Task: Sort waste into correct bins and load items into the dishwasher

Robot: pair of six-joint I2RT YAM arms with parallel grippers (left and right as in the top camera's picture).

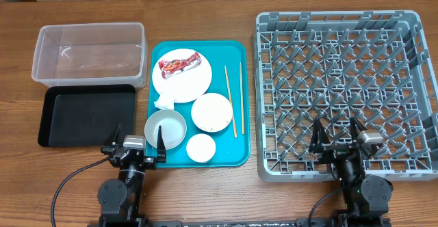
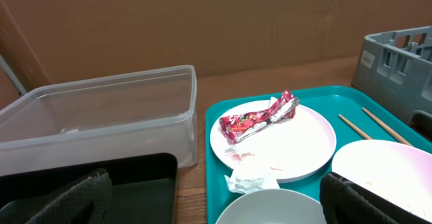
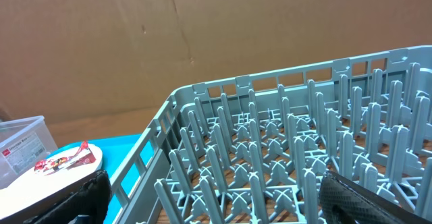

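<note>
Overhead shows both claws spread wide and holding nothing at the near edge of the table, which I read as the start: nothing is sorted or loaded yet. The left claw [image 1: 137,141] hangs over the near left corner of the teal tray [image 1: 239,49], with one bowl [image 1: 165,130] below its right finger, the cup [image 1: 201,148] just to its right and the second bowl [image 1: 211,111] a little beyond. Farther ahead sits the plate [image 1: 193,83], carrying the red wrapper [image 1: 179,64] and, at its near edge, the crumpled napkin [image 1: 164,102]. The chopsticks [image 1: 230,100] lie ahead and off to its right. The black tray [image 1: 85,111] is just ahead on its left and the clear tub [image 1: 90,27] beyond that, so waste probably needs only a short reach. The right claw [image 1: 337,139] hovers over the near edge of the grey rack [image 1: 342,56], whose pegs stand bare, well placed to receive dishes.
</note>
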